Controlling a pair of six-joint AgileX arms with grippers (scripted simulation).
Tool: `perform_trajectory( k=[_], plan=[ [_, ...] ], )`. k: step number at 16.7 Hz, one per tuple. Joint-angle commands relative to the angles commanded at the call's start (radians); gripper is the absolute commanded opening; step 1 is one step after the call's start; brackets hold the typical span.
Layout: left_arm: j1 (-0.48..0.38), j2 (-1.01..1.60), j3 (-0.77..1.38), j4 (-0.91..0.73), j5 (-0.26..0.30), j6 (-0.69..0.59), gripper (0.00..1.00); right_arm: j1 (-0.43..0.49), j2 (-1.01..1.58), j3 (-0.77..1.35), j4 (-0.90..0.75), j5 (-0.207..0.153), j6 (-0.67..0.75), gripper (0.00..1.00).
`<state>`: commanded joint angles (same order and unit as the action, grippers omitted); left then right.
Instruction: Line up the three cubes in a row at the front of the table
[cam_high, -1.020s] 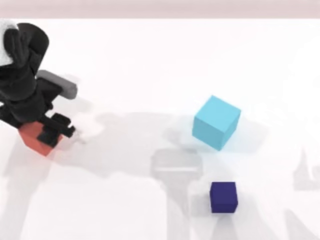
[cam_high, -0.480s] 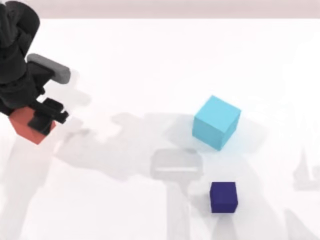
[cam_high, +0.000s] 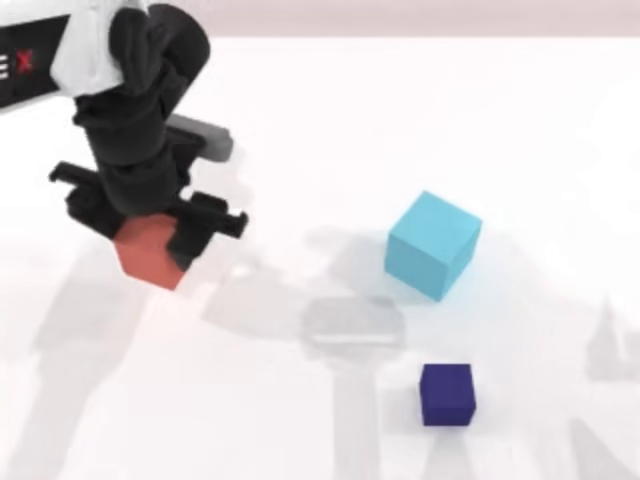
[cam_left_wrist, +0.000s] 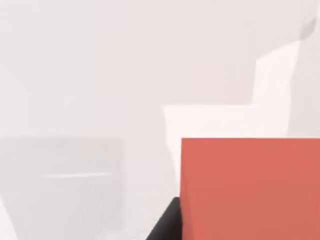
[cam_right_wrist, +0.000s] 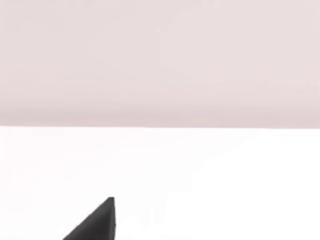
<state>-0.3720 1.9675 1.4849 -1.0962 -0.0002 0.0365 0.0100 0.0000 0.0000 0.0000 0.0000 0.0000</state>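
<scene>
My left gripper (cam_high: 150, 225) is shut on the coral-red cube (cam_high: 148, 255) and holds it above the table (cam_high: 300, 120) at the left. In the left wrist view the red cube (cam_left_wrist: 250, 190) fills the corner, with one dark fingertip (cam_left_wrist: 167, 225) pressed against its side. The large light cyan-blue cube (cam_high: 433, 245) rests right of centre. In front of it, closer to the front edge, sits the small dark navy-blue cube (cam_high: 447, 394). My right gripper (cam_right_wrist: 145, 227) is outside the top view; its wrist view shows one dark fingertip (cam_right_wrist: 100, 222) over bare table, holding nothing.
A pale pinkish band (cam_high: 400, 18) runs along the far edge of the table and also shows in the right wrist view as the pinkish band (cam_right_wrist: 160, 60). Grey arm shadows (cam_high: 350, 325) lie across the middle of the white surface.
My left arm has swung from the far left edge toward the right with the red cube in its grip. The cyan and navy cubes have not moved.
</scene>
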Motion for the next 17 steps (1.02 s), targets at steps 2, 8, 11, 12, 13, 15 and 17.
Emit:
perform_trajectory(
  k=[2, 8, 11, 12, 13, 15, 17],
  plan=[
    [-0.097, 0.022, 0.032, -0.023, -0.002, -0.171, 0.00, 0.000, 0.000, 0.000, 0.000, 0.000, 0.000, 1.00],
    [-0.396, 0.071, 0.123, -0.081, -0.009, -0.712, 0.00, 0.000, 0.000, 0.000, 0.000, 0.000, 0.000, 1.00],
    [-0.505, 0.069, 0.153, -0.089, -0.016, -0.884, 0.00, 0.000, 0.000, 0.000, 0.000, 0.000, 0.000, 1.00],
    [-0.530, 0.066, 0.159, -0.089, -0.018, -0.920, 0.00, 0.000, 0.000, 0.000, 0.000, 0.000, 0.000, 1.00],
    [-0.549, 0.063, 0.163, -0.088, -0.020, -0.945, 0.00, 0.000, 0.000, 0.000, 0.000, 0.000, 0.000, 1.00],
    [-0.562, 0.060, 0.166, -0.088, -0.021, -0.964, 0.00, 0.000, 0.000, 0.000, 0.000, 0.000, 0.000, 1.00],
    [-0.562, 0.060, 0.166, -0.088, -0.021, -0.964, 0.00, 0.000, 0.000, 0.000, 0.000, 0.000, 0.000, 1.00]
  ],
)
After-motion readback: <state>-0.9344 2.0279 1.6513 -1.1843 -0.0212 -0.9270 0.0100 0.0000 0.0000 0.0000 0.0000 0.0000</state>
